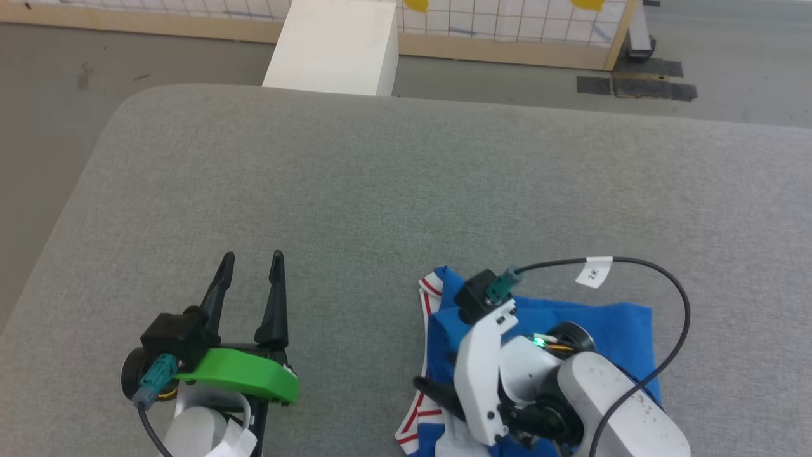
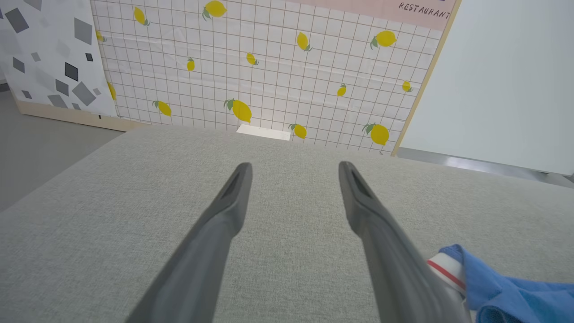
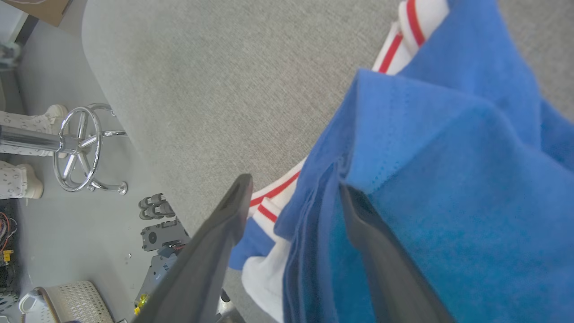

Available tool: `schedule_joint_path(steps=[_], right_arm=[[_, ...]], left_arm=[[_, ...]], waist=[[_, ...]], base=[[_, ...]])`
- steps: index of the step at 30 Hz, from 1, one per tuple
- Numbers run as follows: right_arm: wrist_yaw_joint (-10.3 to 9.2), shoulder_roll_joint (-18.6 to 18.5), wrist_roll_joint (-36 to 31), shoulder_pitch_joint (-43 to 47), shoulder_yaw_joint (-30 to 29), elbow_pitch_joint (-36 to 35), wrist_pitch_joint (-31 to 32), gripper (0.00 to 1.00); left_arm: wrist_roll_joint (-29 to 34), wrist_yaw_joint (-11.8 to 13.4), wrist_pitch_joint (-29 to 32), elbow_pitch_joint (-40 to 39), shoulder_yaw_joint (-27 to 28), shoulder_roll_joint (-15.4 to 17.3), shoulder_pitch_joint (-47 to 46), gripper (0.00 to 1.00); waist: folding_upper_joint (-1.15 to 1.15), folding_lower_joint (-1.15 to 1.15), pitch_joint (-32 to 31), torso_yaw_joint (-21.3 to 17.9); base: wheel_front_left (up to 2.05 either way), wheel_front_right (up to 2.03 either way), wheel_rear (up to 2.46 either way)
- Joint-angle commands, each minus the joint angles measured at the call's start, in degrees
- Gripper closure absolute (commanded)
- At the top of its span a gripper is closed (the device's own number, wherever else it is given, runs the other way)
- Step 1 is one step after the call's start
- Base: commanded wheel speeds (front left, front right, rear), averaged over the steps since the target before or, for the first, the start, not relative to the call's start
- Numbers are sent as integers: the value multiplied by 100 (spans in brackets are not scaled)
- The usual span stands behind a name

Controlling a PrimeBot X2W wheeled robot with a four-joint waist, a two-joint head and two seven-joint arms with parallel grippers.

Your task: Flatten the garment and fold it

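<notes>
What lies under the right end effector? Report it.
The folded blue shirt, lying on the grey table, with red-striped white trim along its left edge. The right end effector and its white arm cover the shirt's middle, so any print there cannot be seen.

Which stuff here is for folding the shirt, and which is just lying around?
For the job:
shirt, on the grey table
right gripper, open at the shirt's edge
left gripper, open, apart from the shirt

Just lying about:
white box
lemon wall
stool foot
basket
tape on the floor
</notes>
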Motion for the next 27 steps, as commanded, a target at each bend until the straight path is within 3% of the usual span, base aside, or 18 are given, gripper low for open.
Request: schedule_joint_path(steps=[1,4,7,14,20,27], right_arm=[[-9,41,146,-127,67,-145,-55,0],[-9,50,451,-155,129,-530,-104,0],[-9,-113,820,-61,-194,-1377,-430,0],[-9,-496,778,357,-1410,-2475,-1660,0],[-9,-770,510,929,-2566,-2845,-3010,0],[-9,-1049,-34,1694,-3383,-2769,-4613,0]], left_arm=[[-40,-39,-21,29,-3,-9,26,0],[-48,-31,-21,62,26,-5,60,0],[-61,17,-21,105,79,5,126,0],[-54,133,-20,54,133,24,228,0],[-10,252,-20,-54,148,31,319,0],[64,323,-20,-128,90,30,382,0]], waist=[[0,0,-104,-92],[0,0,-229,-207],[0,0,-459,-390],[0,0,-710,-629],[0,0,-773,-806],[0,0,-745,-911]], base=[[0,0,0],[0,0,0],[0,0,0],[0,0,0],[0,0,0],[0,0,0]])
